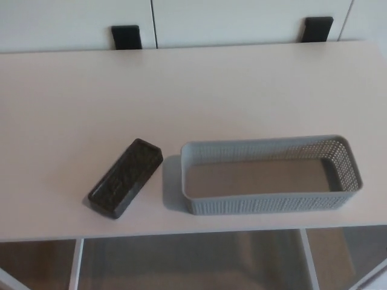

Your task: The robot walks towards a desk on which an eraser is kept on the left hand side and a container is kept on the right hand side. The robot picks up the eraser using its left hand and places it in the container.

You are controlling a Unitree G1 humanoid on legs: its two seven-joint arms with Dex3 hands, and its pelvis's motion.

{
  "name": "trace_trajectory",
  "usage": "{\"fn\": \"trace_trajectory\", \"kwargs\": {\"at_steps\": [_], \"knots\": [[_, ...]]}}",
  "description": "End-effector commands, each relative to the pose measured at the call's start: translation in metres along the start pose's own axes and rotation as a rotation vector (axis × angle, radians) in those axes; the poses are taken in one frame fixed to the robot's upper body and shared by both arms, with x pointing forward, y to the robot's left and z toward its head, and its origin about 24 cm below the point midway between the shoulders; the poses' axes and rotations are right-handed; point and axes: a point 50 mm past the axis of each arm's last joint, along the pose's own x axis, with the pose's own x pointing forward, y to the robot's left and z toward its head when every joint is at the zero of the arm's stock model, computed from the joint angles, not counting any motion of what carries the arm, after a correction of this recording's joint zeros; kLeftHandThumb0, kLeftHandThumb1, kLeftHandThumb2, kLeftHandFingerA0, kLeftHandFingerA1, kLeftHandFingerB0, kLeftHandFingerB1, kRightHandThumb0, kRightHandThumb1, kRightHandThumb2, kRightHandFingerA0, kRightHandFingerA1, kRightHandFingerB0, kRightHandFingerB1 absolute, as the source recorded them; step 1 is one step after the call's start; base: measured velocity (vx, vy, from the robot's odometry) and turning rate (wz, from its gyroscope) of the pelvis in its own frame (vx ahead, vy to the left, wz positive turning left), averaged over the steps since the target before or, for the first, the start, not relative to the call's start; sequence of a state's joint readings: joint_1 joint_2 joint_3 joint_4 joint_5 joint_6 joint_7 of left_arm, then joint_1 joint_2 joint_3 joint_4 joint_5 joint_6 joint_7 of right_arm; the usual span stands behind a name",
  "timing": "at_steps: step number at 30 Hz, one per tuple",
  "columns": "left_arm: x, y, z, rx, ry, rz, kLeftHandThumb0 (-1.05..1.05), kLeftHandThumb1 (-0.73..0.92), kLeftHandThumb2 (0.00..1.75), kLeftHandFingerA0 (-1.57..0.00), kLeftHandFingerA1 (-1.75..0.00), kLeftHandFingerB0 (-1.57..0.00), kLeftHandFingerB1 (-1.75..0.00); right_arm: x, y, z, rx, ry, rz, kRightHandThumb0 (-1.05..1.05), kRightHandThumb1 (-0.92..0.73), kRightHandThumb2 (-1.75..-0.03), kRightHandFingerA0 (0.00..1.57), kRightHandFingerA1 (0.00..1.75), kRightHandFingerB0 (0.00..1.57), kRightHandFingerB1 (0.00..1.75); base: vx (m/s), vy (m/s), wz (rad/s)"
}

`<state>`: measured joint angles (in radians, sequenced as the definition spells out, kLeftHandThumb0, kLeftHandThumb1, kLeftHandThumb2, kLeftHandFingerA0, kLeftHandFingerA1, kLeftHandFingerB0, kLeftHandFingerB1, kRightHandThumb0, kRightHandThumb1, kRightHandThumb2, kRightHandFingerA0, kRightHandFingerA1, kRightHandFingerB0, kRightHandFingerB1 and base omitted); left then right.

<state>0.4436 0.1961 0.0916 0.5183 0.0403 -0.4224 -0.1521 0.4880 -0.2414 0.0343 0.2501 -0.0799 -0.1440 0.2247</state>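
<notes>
Neither hand shows, state unknown. Eraser (126,177) lies angled beside bin (266,206); I'd grip across its narrow sides.

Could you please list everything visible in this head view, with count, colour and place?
eraser: one, black, lying flat and diagonal on the desk near its front edge, left of the container and apart from it.
container: one, grey perforated basket, long and shallow, empty, on the desk near the front edge, right of the eraser.
desk: one, white top, filling most of the picture; white legs show below the front edge.
black brackets: two, black, behind the desk's far edge, one at upper left and one at upper right.
white panels: white, along the top behind the desk.
floor: brownish, seen under the desk at the bottom.
robot's hands: none in view, left or right.
</notes>
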Motion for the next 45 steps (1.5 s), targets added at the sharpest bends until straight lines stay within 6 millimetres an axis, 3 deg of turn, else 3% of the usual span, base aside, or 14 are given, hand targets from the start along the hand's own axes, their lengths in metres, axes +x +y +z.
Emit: {"fn": "trace_trajectory", "kwargs": {"at_steps": [1,10,11,13,16,23,25,32,37,38,39,40,41,45], "knots": [[0.001,0.006,0.0,-0.005,0.004,0.006,-0.38,0.61,0.59,-0.48,-0.36,-0.43,-0.34,0.001,-0.002,0.0,-0.011,0.006,-0.007,-0.39,-0.52,-0.55,0.8,0.53,0.48,0.44,0.0,0.0,0.0],[-0.005,0.001,0.002,0.023,-0.001,-0.043,-0.4,0.6,0.59,-0.47,-0.35,-0.42,-0.33,-0.001,-0.001,0.0,-0.018,0.007,0.0,-0.39,-0.52,-0.55,0.8,0.54,0.47,0.45,0.0,0.0,0.0],[-0.009,-0.002,0.004,0.055,-0.031,-0.101,-0.52,0.49,0.78,-0.38,-0.47,-0.31,-0.44,0.0,-0.001,-0.001,-0.014,0.003,0.002,-0.39,-0.51,-0.55,0.81,0.54,0.47,0.45,0.0,0.0,0.0],[-0.016,-0.011,0.014,0.155,-0.089,-0.239,-0.5,0.6,0.59,-0.44,-0.34,-0.32,-0.31,0.0,-0.002,-0.001,-0.007,0.001,-0.003,-0.39,-0.51,-0.55,0.82,0.54,0.48,0.45,0.0,0.0,0.0],[-0.038,-0.031,0.047,0.332,-0.25,-0.506,-0.7,0.53,0.84,-0.31,-0.45,-0.19,-0.41,0.001,-0.003,0.0,-0.007,-0.002,-0.001,-0.4,-0.51,-0.55,0.81,0.54,0.47,0.45,0.0,0.0,0.0],[-0.09,-0.058,0.133,0.36,-0.573,-0.974,-0.76,0.53,0.87,-0.27,-0.46,-0.14,-0.39,0.003,-0.003,0.0,-0.016,0.003,-0.007,-0.41,-0.51,-0.55,0.81,0.55,0.47,0.45,0.0,0.0,0.0],[-0.101,-0.06,0.155,0.361,-0.678,-1.098,-0.86,0.73,0.63,-0.32,-0.34,-0.2,-0.28,0.005,-0.003,0.0,-0.013,0.004,-0.006,-0.41,-0.5,-0.55,0.8,0.55,0.47,0.46,0.0,0.0,0.0],[-0.14,-0.05,0.241,0.369,-0.938,-1.405,-0.9,0.92,0.69,-0.23,-0.47,-0.23,-0.33,0.007,-0.008,0.006,-0.034,-0.004,-0.013,-0.42,-0.5,-0.55,0.81,0.53,0.49,0.44,0.0,0.0,0.0],[-0.142,-0.045,0.269,0.049,-1.312,-1.19,-0.84,0.7,0.69,-0.38,-0.46,-0.32,-0.38,0.009,-0.011,0.011,-0.024,-0.011,-0.013,-0.4,-0.51,-0.55,0.82,0.53,0.48,0.44,0.0,0.0,0.0],[-0.137,-0.041,0.275,0.029,-1.292,-1.107,-0.79,0.73,0.63,-0.35,-0.42,-0.27,-0.29,0.011,-0.012,0.014,-0.015,-0.021,-0.013,-0.49,-0.4,-0.74,0.8,0.65,0.44,0.54,0.0,0.0,0.0],[-0.134,-0.037,0.281,0.047,-1.292,-1.052,-0.77,0.53,0.93,-0.26,-0.51,-0.15,-0.42,0.01,-0.011,0.015,-0.015,-0.025,-0.008,-0.48,-0.5,-0.55,0.9,0.56,0.47,0.45,0.0,0.0,0.0],[-0.13,-0.03,0.289,0.077,-1.303,-0.93,-0.6,0.47,0.78,-0.29,-0.48,-0.21,-0.42,0.011,-0.011,0.016,-0.019,-0.028,-0.007,-0.5,-0.4,-0.74,0.79,0.66,0.44,0.55,0.0,0.0,0.0],[-0.125,-0.025,0.296,0.082,-1.305,-0.828,-0.4,0.55,0.57,-0.37,-0.36,-0.29,-0.3,0.013,-0.012,0.018,-0.022,-0.03,-0.01,-0.41,-0.5,-0.55,0.81,0.54,0.48,0.44,0.0,0.0,0.0],[-0.095,-0.009,0.309,0.241,-1.388,-0.333,-0.34,0.57,0.57,-0.49,-0.4,-0.36,-0.33,0.015,-0.013,0.02,-0.052,-0.032,-0.01,-0.41,-0.52,-0.55,0.84,0.53,0.49,0.45,0.0,0.0,0.0]]}}
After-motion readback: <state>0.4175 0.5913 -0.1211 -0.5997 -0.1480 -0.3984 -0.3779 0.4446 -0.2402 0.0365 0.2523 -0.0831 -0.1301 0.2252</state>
